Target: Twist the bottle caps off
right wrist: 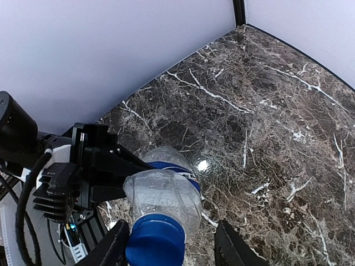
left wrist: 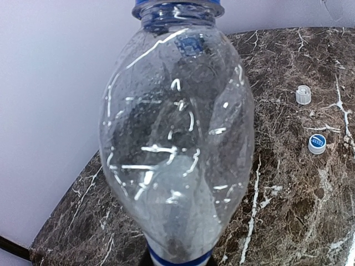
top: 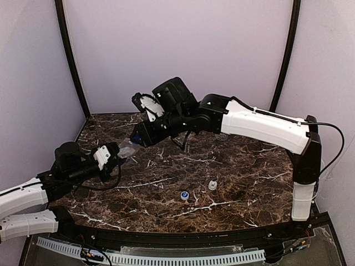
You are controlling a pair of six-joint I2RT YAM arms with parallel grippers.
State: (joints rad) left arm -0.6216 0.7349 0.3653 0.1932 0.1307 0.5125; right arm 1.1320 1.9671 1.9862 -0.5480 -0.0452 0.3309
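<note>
My left gripper (top: 118, 156) is shut on a clear plastic bottle (top: 128, 149) with a blue label band and holds it tilted above the table's left side. The bottle fills the left wrist view (left wrist: 177, 144) and hides the left fingers there. Its dark blue cap (right wrist: 155, 242) is on the neck. My right gripper (top: 138, 138) is open, its fingers (right wrist: 108, 248) on either side of the cap, the left one close beside it, the right one apart. A white cap (top: 212, 185) and a pale blue-and-white cap (top: 184, 195) lie loose on the table. Part of another clear bottle shows beneath my right arm.
The dark marble table (top: 249, 183) is enclosed by pale walls at the back and sides. The two loose caps also show in the left wrist view, the white cap (left wrist: 302, 95) and the blue-and-white cap (left wrist: 317, 143). The right arm (top: 266, 127) reaches across the table's back.
</note>
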